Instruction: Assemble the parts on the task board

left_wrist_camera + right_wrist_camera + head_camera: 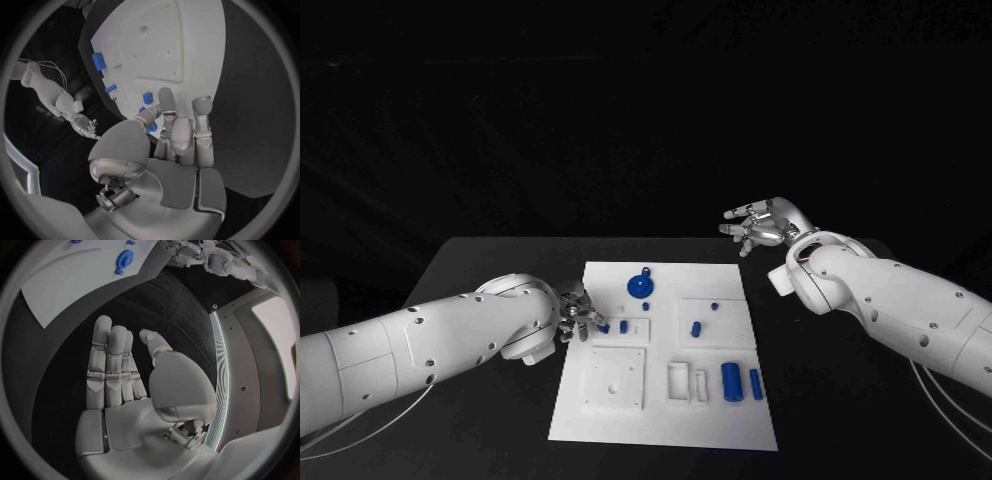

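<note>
From the head camera, the white task board (661, 400) lies in the middle. The left hand (577, 318) rests at its left edge by a small blue part (626, 326), which looks light and hard. Best to pinch its sides.

At the left wrist, I cannot tell if the fingers (167, 107) hold it.

At the right wrist, the right hand (134, 390) is spread, holding nothing, with open table around it.

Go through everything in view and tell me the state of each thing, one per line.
White task board: flat on the black table.
Round blue part: on the board's far end.
Blue cylinder part: lying on the board.
Left hand: fingers at the board's left edge.
Right hand: raised, empty, fingers apart.
</note>
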Controlling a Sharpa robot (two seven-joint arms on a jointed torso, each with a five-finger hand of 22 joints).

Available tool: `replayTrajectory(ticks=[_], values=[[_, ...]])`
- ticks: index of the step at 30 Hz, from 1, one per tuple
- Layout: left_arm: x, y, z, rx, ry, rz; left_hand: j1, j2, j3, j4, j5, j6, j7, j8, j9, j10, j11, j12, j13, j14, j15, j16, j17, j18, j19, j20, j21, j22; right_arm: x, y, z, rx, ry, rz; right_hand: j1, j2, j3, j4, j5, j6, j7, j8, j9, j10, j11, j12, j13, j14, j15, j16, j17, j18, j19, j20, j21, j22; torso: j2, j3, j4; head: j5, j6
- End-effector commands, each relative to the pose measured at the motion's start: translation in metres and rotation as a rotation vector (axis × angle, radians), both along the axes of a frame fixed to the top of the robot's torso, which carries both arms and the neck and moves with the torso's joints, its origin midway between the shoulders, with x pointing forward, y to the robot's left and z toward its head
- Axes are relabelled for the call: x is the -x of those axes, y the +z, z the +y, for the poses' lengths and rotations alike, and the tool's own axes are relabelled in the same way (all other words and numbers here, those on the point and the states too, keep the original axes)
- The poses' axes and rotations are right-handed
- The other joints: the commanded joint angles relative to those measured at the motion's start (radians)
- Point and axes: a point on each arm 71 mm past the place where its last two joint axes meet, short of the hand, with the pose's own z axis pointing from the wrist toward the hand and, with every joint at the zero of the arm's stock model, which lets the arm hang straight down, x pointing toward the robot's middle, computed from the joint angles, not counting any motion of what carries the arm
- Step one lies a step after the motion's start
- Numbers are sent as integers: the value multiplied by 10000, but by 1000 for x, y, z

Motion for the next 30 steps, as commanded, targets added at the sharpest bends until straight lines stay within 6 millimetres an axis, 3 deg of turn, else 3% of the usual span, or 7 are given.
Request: replayTrajectory(ticks=[1,17,30], values=[[3,-6,1,-127,-50,75,112,-15,419,-353,36,654,-607,-38,-6,442,-54,49,-13,38,-17,70,14,139,13,57,63,306,0,0,1,14,126,-10,71,-30,13,71,32,-77,-11,-16,-10,-49,16,16,-9,-17,25,-28,-1,-36,353,55,56,-9,3,3,-7,20,6],[13,1,11,673,343,-595,104,-58,437,-404,114,727,-629,-33,-23,455,-77,148,-193,34,-28,90,-64,157,58,63,108,315,1,-1,-1,26,90,9,71,-30,13,71,32,-77,-11,-16,-10,-49,16,16,-9,-17,25,-28,-1,-36,353,55,56,-9,-5,-4,18,-19,-26],[17,4,13,1380,607,-1148,124,-92,437,-395,126,777,-638,-40,-65,459,-87,219,-317,37,-30,128,-76,184,83,88,165,329,1,-2,-2,34,65,28,64,-28,11,91,36,-72,-13,-15,-10,-41,15,17,-13,-17,24,-31,-2,-35,355,54,70,-31,-5,3,-2,9,-41]])
